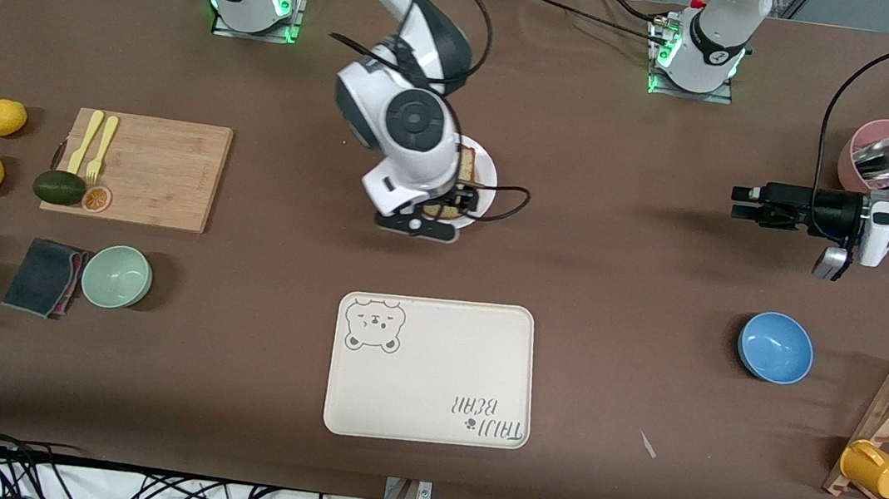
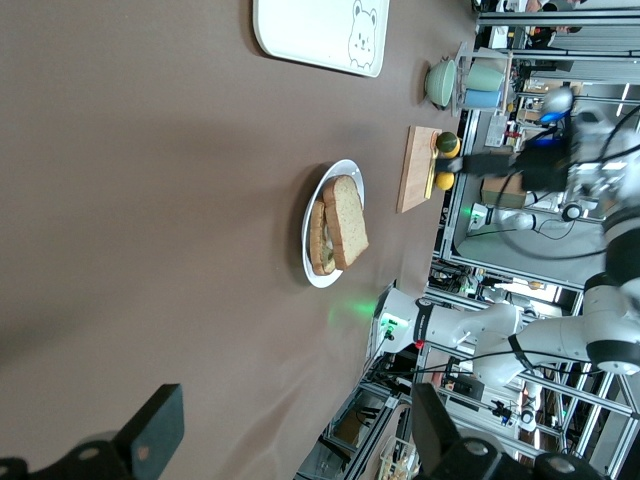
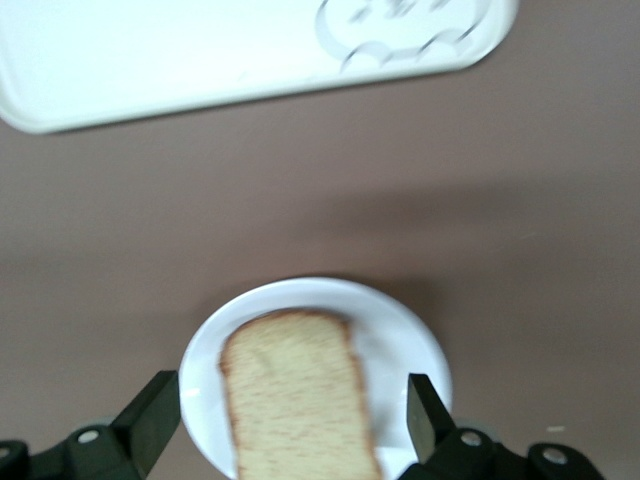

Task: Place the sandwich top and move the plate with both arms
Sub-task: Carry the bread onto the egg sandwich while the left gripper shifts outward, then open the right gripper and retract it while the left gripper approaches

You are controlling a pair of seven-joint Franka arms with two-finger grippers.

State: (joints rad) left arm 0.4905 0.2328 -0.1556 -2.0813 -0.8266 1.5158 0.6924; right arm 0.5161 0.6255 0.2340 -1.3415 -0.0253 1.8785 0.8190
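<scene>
the sandwich top (image 3: 298, 390) is lying on the stack on the plate (image 3: 405, 345), which is sitting on the brown table (image 1: 622, 303) farther from the front camera than the cream bear tray (image 1: 431, 369). the right gripper (image 3: 285, 425) is hovering directly over the plate with its fingers (image 3: 150, 420) standing apart, one on each side of the bread and touching nothing, so the placing step looks done and the release looks finished. the left gripper (image 1: 738, 203) is waiting in the air toward the left arm's end of the table, well apart from the plate, its fingers (image 2: 150, 430) spread wide and empty. the step now in hand seems to be the change to moving the plate. that next move is calling for both arms to be coming down at the plate's rim, one at each side, and gripping evenly so the stacked bread is not sliding off.
</scene>
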